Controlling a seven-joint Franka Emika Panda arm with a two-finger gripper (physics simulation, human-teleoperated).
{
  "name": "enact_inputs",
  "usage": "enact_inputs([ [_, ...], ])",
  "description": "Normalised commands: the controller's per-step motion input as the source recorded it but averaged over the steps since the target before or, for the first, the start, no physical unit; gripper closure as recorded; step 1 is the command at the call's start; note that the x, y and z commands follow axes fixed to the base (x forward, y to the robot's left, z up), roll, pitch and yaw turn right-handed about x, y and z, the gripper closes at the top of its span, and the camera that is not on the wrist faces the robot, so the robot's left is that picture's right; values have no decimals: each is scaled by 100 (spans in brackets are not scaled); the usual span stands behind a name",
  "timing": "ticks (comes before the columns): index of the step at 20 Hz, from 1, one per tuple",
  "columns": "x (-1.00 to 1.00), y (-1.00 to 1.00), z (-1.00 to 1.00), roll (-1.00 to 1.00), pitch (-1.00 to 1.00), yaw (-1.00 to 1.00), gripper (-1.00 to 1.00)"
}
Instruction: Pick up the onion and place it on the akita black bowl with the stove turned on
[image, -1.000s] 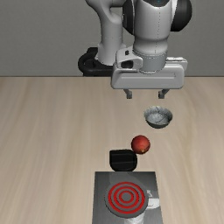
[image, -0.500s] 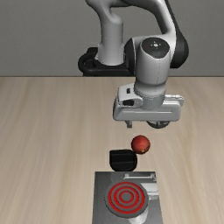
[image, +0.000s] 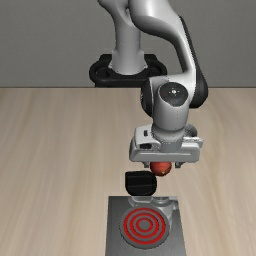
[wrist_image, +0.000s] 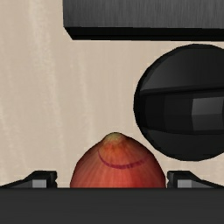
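The reddish onion rests on the wooden table and peeks out under my gripper. From the hand's own camera the onion sits between my two fingertips, with a small gap on each side, so the gripper is open around it. The stove's black knob stands right beside the onion, toward the exterior view's left and nearer the stove. In the wrist view the black knob lies just beyond the onion. The stove's burner glows red.
The stove's dark edge lies past the black knob in the wrist view. The robot's black base stands at the far side of the wooden table.
My hand has come down and forward from above the table to straddle the onion. It now covers the small grey bowl seen earlier. Onion and black knob have not moved.
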Motion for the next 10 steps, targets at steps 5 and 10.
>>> enact_inputs([
  [5,-20,0,-20,0,0,0,100],
  [10,0,0,0,0,0,0,100],
])
